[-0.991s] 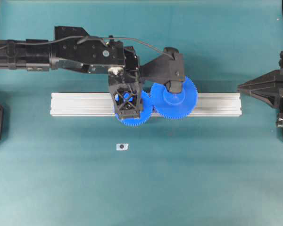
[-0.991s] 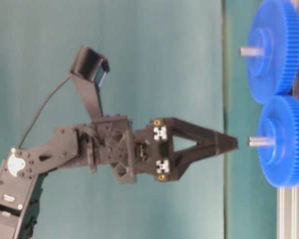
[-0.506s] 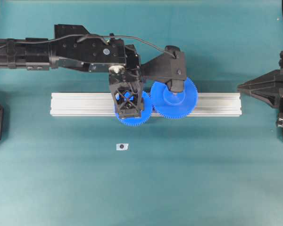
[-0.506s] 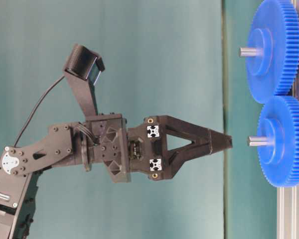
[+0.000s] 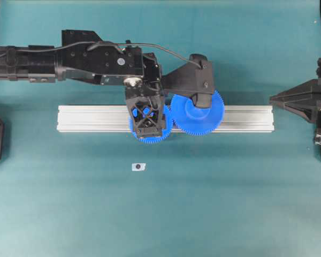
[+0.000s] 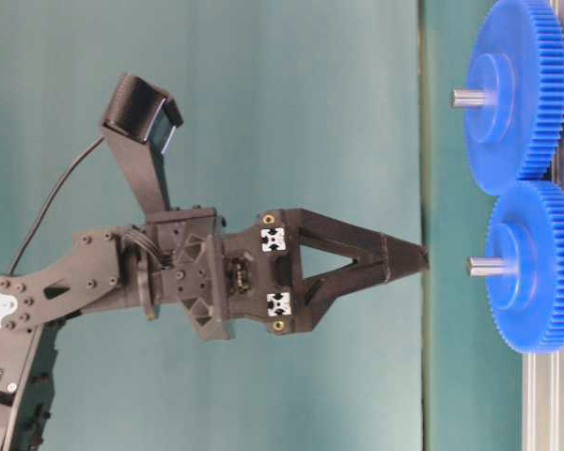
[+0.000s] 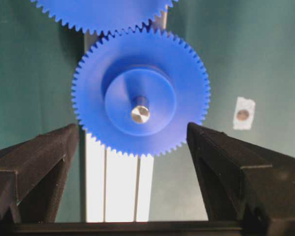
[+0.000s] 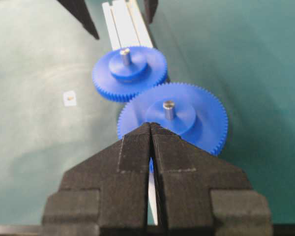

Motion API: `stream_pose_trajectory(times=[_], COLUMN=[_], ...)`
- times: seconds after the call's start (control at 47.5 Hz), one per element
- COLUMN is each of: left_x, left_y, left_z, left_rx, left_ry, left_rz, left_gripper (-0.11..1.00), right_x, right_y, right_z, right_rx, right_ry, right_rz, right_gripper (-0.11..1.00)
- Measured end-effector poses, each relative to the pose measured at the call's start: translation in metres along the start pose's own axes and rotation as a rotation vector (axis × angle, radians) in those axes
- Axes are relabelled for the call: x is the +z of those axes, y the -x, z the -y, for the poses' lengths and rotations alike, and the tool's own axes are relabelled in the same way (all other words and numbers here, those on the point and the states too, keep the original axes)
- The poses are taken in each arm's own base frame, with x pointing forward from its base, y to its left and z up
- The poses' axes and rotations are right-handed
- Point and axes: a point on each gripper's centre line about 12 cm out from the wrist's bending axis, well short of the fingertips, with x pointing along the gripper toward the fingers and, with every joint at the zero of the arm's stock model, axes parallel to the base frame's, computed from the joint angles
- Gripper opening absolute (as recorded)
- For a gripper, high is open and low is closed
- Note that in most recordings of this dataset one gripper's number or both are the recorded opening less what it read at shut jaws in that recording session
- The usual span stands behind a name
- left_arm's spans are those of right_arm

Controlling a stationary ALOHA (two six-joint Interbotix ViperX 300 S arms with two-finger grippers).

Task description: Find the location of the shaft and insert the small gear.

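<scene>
Our left gripper (image 7: 137, 172) hangs wide and empty over the small gear (image 7: 140, 91). We judge it light, rigid, slick plastic; grip across its toothed rim.

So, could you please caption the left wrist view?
Open left gripper above small gear seated on its pin, over the rail.

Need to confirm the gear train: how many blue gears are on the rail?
2. The small gear sits under the left end effector; the larger gear meshes on its right. None hidden, apparently.
</scene>
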Motion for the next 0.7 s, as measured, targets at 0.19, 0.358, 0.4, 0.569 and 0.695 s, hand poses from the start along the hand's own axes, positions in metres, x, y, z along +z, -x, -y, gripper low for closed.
stream_pose_trajectory(times=[0.19,0.358,0.4,0.569,0.695], left_x=[0.0,0.0,0.0,0.0,0.0], left_y=[0.009,0.011,0.011,0.012,0.015], left_z=[0.003,0.006,0.007,0.011,0.012], left_rx=[-0.001,-0.003,-0.003,-0.005,-0.006], left_ry=[0.01,0.007,0.002,-0.005,-0.005], left_rz=[0.02,0.025,0.025,0.025,0.031], left_gripper=[0.85,0.85,0.85,0.85,0.85], right_x=[0.0,0.0,0.0,0.0,0.0], right_y=[0.0,0.0,0.0,0.0,0.0], right_z=[0.0,0.0,0.0,0.0,0.0], right_rx=[0.001,0.001,0.0,0.001,0.0], right_ry=[-0.002,-0.002,-0.002,-0.002,-0.002], right_rz=[0.003,0.003,0.0,0.003,0.002], right_gripper=[0.0,0.0,0.0,0.0,0.0])
